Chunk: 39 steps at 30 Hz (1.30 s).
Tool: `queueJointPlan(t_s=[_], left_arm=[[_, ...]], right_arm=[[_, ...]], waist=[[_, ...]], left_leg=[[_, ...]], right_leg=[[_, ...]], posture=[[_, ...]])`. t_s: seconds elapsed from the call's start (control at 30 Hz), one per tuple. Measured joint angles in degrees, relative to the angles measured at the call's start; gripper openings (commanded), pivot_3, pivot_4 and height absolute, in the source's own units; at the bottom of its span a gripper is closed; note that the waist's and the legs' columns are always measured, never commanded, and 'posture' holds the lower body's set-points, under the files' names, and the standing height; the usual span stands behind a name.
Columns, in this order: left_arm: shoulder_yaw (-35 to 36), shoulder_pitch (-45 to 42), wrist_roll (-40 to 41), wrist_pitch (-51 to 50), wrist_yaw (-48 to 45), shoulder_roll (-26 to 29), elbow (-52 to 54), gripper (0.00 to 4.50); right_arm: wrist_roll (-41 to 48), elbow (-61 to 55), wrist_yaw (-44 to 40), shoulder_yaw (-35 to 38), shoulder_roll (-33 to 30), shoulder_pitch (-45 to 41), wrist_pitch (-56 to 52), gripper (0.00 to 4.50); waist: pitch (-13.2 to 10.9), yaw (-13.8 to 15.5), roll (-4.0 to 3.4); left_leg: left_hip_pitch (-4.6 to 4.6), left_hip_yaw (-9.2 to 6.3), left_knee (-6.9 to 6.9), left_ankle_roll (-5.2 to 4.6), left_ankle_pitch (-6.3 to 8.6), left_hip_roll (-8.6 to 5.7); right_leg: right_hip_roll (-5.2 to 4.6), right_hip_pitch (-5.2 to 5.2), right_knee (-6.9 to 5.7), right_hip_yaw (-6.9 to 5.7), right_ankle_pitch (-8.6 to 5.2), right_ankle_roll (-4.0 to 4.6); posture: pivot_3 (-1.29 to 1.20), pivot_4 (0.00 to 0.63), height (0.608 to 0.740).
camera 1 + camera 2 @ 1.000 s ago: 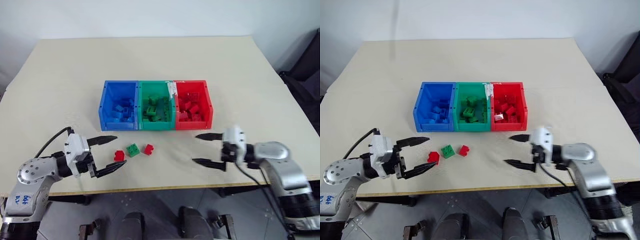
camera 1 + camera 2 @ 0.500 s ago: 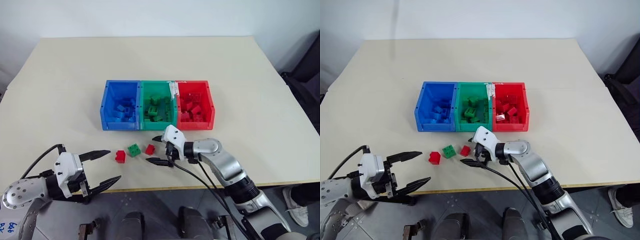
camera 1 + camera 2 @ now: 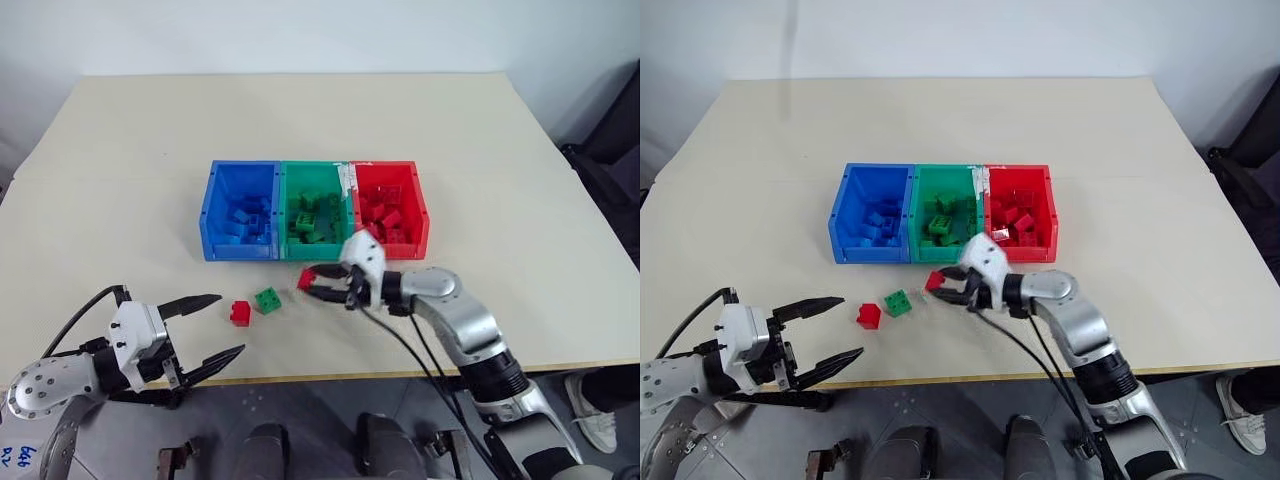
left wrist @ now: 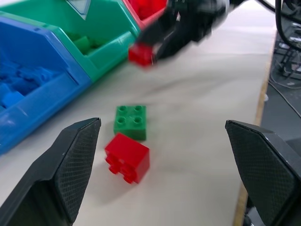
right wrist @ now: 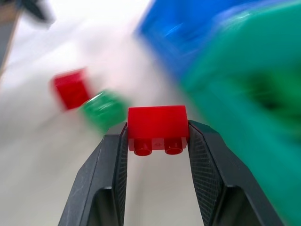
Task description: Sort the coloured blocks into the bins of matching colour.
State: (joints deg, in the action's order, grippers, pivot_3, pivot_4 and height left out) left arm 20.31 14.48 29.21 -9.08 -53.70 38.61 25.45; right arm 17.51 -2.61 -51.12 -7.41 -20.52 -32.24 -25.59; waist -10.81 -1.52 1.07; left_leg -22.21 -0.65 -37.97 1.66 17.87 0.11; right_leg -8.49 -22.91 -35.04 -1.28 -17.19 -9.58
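My right gripper (image 3: 313, 284) is shut on a small red block (image 5: 157, 128), held just above the table in front of the green bin (image 3: 315, 210). A green block (image 3: 267, 299) and a second red block (image 3: 240, 313) lie on the table to the left of it. The blue bin (image 3: 240, 208), green bin and red bin (image 3: 390, 208) stand joined in a row at mid-table, each holding several blocks of its own colour. Near the table's front edge, my left gripper (image 3: 215, 328) stands open and holds nothing, to the near left of the two loose blocks (image 4: 129, 121).
The beige table (image 3: 320, 120) stretches bare behind and beside the bins. Its front edge (image 3: 330, 377) runs just below both grippers. A dark chair (image 3: 610, 150) stands off the table's right side.
My right gripper swung in from the right, closed on the rightmost red block and lifted it toward the bins. My left arm drew back toward the front edge, fingers still open.
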Motion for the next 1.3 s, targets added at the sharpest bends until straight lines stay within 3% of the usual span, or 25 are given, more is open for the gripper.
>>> queueJointPlan(t_s=[0.13, 0.27, 0.4, 0.57, 0.73, 0.9, 1.07, 1.2, 1.3], left_arm=[[0.0, -1.8, 0.0, -0.2, 1.1, -0.7, -1.8, 4.50], [-0.1, -2.8, 0.0, -0.3, 1.9, -1.5, -2.3, 4.50], [-0.1, -3.0, 0.0, -0.3, 2.2, -1.5, -3.2, 4.50], [0.7, -2.0, 1.3, -3.0, 1.2, 0.4, -3.5, 4.50], [6.2, 1.4, 2.1, -3.9, -1.3, 3.2, -6.4, 4.50], [11.4, 5.4, 1.8, -1.6, -4.6, 4.6, -11.2, 4.50], [12.5, 5.7, 1.2, 0.3, -6.2, 5.1, -12.7, 4.50], [7.0, -0.3, 2.3, -4.8, -4.0, 5.7, -7.2, 4.50], [-2.4, -8.9, 0.7, -11.0, 0.1, 7.7, -1.0, 4.50]], right_arm=[[0.6, 6.8, 0.9, 7.6, -4.0, -8.0, 5.5, 1.43], [-2.8, 21.7, 2.6, 9.6, -5.6, -13.1, 13.6, 1.43], [-5.6, 33.2, 2.9, 9.8, -5.7, -16.3, 18.1, 2.87], [-5.8, 34.0, -1.1, 8.8, -5.6, -16.4, 21.9, 4.49], [1.0, 25.2, -14.2, 9.2, -8.5, -9.9, 22.6, 4.49], [4.6, 14.8, -30.4, 7.5, -16.4, 4.0, 26.3, 4.49], [7.3, 11.6, -33.2, 7.9, -18.6, 11.2, 24.2, 4.49], [7.9, 8.2, -32.9, 9.1, -20.4, 14.2, 23.9, 4.49], [8.6, 4.9, -31.8, 9.4, -20.5, 15.8, 22.6, 4.49]], waist=[[0.0, -0.1, -0.02], [0.0, -0.3, -0.02], [0.0, -0.3, -0.04], [0.0, -0.3, -0.05], [-0.1, 0.0, -0.10], [-0.1, 0.2, -0.10], [-0.1, -0.2, -0.12], [-0.1, 0.6, -0.18], [-0.1, 1.6, -0.17]], left_leg=[[0.03, 0.03, 0.02, 0.00, 0.00, 0.02], [0.05, 0.14, 0.04, 0.00, 0.00, 0.03], [0.03, 0.18, 0.04, 0.00, 0.00, 0.05], [0.02, 0.19, 0.04, -0.01, 0.00, 0.07], [0.00, 0.19, 0.05, -0.07, 0.04, 0.08], [0.06, 0.19, -0.03, -0.19, 0.21, 0.07], [0.18, 0.30, -0.08, -0.15, 0.19, 0.15], [0.21, 0.27, -0.13, -0.11, 0.20, 0.21], [0.19, 0.24, -0.25, -0.10, 0.19, 0.14]], right_leg=[[0.03, 0.00, -0.01, 0.00, 0.00, 0.00], [0.02, -0.01, 0.01, 0.04, 0.00, 0.00], [0.02, -0.07, 0.01, 0.05, 0.00, 0.00], [0.02, -0.07, 0.01, 0.05, 0.00, -0.01], [0.02, -0.06, 0.07, 0.02, 0.00, -0.01], [0.01, 0.17, 0.25, -0.05, 0.01, -0.02], [0.01, 0.21, 0.21, -0.03, 0.03, -0.05], [0.03, 0.25, 0.16, -0.05, 0.03, -0.05], [0.03, 0.26, 0.09, 0.00, 0.05, -0.10]], posture=[[0.00, 0.150, 0.740], [0.00, 0.150, 0.740], [0.00, 0.150, 0.740], [0.00, 0.150, 0.740], [0.00, 0.150, 0.740], [0.00, 0.150, 0.740], [0.00, 0.150, 0.740], [0.00, 0.150, 0.740], [0.00, 0.150, 0.740]])
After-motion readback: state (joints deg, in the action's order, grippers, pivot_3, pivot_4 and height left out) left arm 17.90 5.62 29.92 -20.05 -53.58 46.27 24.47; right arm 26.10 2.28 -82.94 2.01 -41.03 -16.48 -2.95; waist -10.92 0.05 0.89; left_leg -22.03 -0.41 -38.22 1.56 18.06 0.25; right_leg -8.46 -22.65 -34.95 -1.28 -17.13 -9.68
